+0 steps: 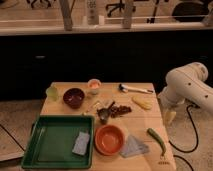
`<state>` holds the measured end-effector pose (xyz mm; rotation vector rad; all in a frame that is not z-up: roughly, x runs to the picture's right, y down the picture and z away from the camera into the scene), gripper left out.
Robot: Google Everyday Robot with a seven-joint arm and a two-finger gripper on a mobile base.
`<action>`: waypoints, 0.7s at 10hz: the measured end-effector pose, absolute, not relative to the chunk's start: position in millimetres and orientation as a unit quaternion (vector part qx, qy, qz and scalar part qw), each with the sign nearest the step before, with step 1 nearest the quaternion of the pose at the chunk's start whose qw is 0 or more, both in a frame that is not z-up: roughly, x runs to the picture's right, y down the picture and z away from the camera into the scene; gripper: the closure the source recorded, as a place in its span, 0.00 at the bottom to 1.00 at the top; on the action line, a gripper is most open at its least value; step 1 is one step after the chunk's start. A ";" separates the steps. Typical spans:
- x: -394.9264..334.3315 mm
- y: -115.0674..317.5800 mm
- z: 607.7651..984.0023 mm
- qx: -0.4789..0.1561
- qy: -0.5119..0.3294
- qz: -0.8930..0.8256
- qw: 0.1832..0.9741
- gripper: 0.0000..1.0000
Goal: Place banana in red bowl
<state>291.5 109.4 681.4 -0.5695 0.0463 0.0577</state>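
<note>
The banana [141,103] is a short pale-yellow piece lying on the wooden table [145,125], right of the middle. The red bowl [109,139] stands empty near the front, left and forward of the banana. My white arm [187,85] reaches in from the right. The gripper [169,117] hangs pointing down just past the table's right edge, to the right of the banana and apart from it. I see nothing held in it.
A green tray [50,145] with a grey sponge [81,143] fills the front left. A dark maroon bowl [74,97], a small cup [94,86], a white utensil [135,89], a metal scoop [103,115], a grey cloth [133,147] and a long green vegetable [156,139] lie around.
</note>
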 end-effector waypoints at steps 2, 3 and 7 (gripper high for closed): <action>291.6 109.4 681.4 -0.281 0.023 0.028 0.959 0.20; 291.5 109.4 681.4 -0.281 0.023 0.028 0.959 0.20; 289.8 101.4 711.0 -0.275 0.009 0.038 0.961 0.20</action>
